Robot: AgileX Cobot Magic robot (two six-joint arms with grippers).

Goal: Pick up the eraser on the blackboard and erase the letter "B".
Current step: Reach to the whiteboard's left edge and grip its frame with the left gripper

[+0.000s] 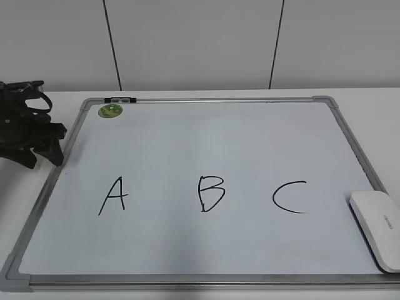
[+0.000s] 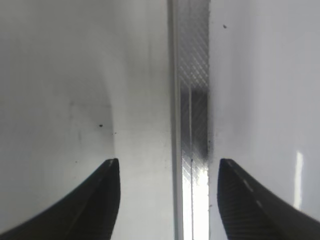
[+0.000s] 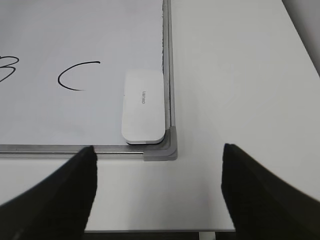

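The blackboard (image 1: pixel 206 144) is a white dry-erase board with a grey frame, lying flat on the table. The black letter "B" (image 1: pixel 211 193) stands between "A" (image 1: pixel 114 195) and "C" (image 1: pixel 290 197). The white eraser (image 1: pixel 377 227) lies in the board's near right corner; it also shows in the right wrist view (image 3: pixel 144 105), beside "C" (image 3: pixel 76 76). My right gripper (image 3: pixel 157 197) is open and empty, above the table in front of that corner. My left gripper (image 2: pixel 167 200) is open and empty over the board's left frame rail (image 2: pixel 192 100); in the exterior view it (image 1: pixel 31 131) sits at the far left.
A small round green magnet (image 1: pixel 110 111) sits on the board's far left corner, next to a black clip (image 1: pixel 120 100) on the frame. A white wall with dark seams stands behind the table. The table's front edge (image 3: pixel 150 231) runs just below my right gripper.
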